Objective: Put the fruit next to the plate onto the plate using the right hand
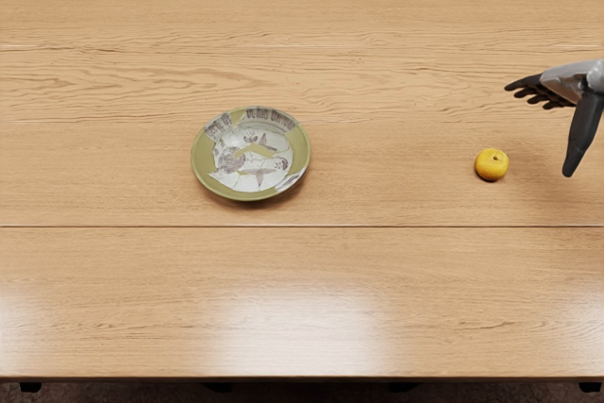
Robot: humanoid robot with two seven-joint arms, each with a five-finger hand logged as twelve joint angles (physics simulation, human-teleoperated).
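Right robot hand (574,87) cut off at frame edge, fingers spread, empty, fruit (491,164) near it, plate (199,154) well apart

Right robot hand (566,92) with light grey palm shell, slender black fingers (528,88) and long dark thumb.
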